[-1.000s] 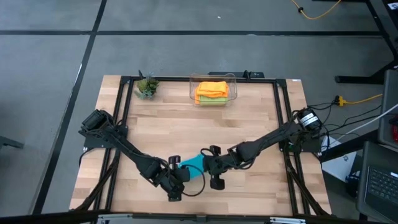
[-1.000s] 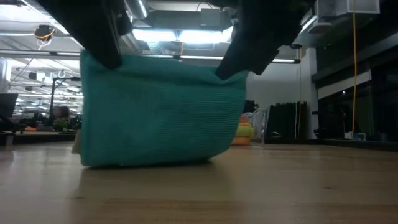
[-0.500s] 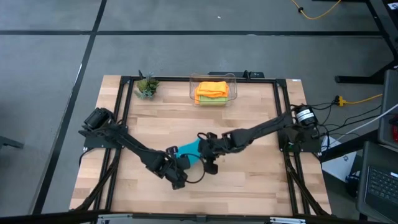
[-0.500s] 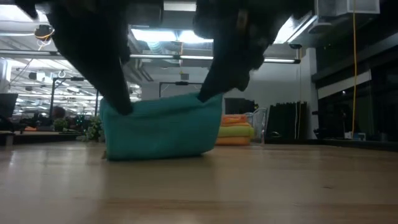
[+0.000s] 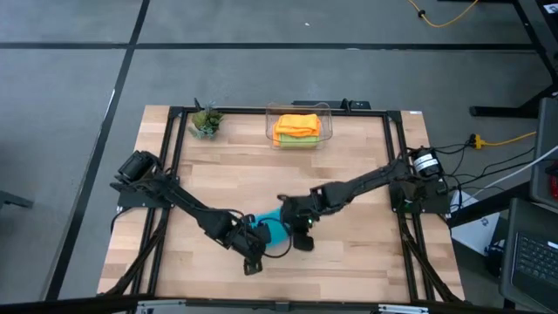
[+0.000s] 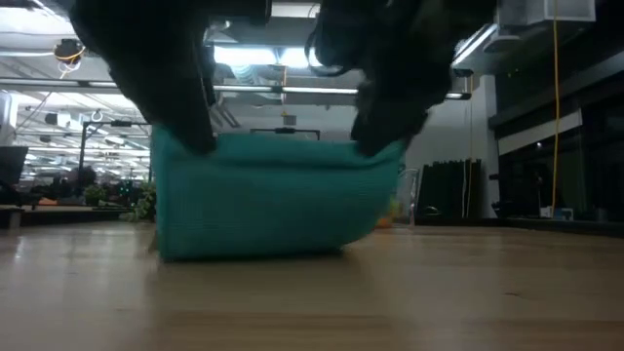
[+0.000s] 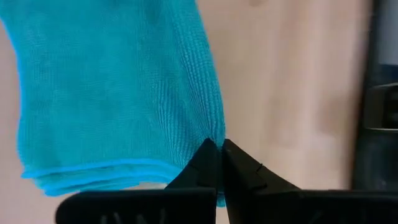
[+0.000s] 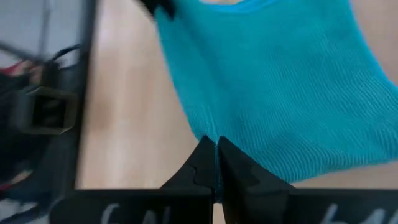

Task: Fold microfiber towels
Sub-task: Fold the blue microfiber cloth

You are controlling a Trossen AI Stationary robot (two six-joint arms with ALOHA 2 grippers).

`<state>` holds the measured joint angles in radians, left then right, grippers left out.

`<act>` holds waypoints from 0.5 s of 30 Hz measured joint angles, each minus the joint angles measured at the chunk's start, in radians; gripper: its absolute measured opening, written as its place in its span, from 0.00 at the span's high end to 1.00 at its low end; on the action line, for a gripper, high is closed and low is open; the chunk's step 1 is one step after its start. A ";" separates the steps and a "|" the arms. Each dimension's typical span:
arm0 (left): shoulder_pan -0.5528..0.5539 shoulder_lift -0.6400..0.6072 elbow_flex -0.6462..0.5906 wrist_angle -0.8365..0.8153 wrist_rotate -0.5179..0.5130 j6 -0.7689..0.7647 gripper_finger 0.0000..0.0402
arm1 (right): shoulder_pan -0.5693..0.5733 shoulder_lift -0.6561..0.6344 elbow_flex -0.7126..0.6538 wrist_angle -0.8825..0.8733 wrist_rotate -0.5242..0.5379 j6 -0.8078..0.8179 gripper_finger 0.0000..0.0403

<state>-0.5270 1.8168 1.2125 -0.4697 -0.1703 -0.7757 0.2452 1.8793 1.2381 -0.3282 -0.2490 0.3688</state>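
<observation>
left jaws: pinched tight on a top corner of the teal towel [image 7: 118,87]; in our left wrist view the left gripper [image 7: 216,155] has both tips meeting right on the fabric edge.

right jaws: same deal, the right gripper [image 8: 214,152] is clamped on the other top corner, tips together with cloth between them.

where it is: held up between both grippers, low-centre on the table [image 5: 349,262], about 6 o'clock from the clear bin [image 5: 299,112]. The low view shows its bottom fold touching or nearly touching the wood.

how it handles: we'd judge it very light and floppy, no stiffness at all. It sags between the two pinch points and bellies out at the bottom, and the knit looks grippy rather than slick. Corners and hems are the spots to hold; grab mid-panel and it'll just bunch.

orientation: hanging like a curtain, doubled over by the look of the layered hem. Long axis runs roughly 9-to-3 between the grippers, top edge dipping a little in the middle.

other towels: orange towel [image 5: 297,123] on a lime green towel [image 5: 296,140], stacked in the bin at 12 o'clock, with a potted plant [image 5: 206,120] near 11.
</observation>
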 joint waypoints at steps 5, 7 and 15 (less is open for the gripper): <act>-0.029 0.000 0.001 0.145 0.097 0.024 1.00 | 0.076 0.000 0.002 0.000 -0.084 0.054 0.99; -0.038 0.000 0.002 0.167 0.106 0.026 1.00 | 0.097 -0.001 0.004 0.004 -0.085 0.073 0.99; -0.045 -0.015 0.001 0.149 0.121 0.027 1.00 | 0.095 -0.001 0.079 -0.035 -0.042 0.036 0.99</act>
<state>-0.5720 1.8018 1.2137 -0.3208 -0.0497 -0.7490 0.3405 1.8786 1.3169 -0.3635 -0.2906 0.4049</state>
